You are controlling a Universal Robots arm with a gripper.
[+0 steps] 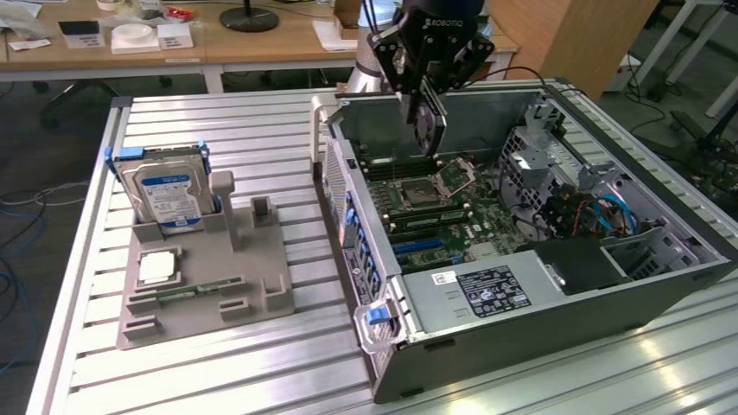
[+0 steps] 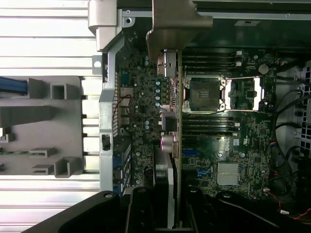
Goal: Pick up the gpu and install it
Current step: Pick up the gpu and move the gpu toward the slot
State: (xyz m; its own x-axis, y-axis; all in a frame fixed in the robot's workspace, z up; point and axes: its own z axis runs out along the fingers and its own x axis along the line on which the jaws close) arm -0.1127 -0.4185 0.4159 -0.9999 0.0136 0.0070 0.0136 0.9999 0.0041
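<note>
My gripper [image 1: 427, 93] hangs over the open computer case [image 1: 645, 294], shut on the gpu [image 1: 430, 130]. The card points down, dark and blade-like, above the motherboard [image 1: 444, 203] near the CPU socket. In the wrist view the gpu [image 2: 171, 145] runs edge-on between my gripper's [image 2: 167, 209] black fingers [image 2: 141, 208]. Its metal end bracket [image 2: 177, 24] is at the top of that view. The card floats above the board, not touching a slot.
A grey fixture [image 1: 259, 277] on the slatted table beside the case holds a hard drive [image 1: 171, 194], a CPU [image 1: 158, 266] and a memory stick [image 1: 190, 290]. Inside the case are a power supply [image 1: 485, 294], drive cages and cables [image 1: 606, 216].
</note>
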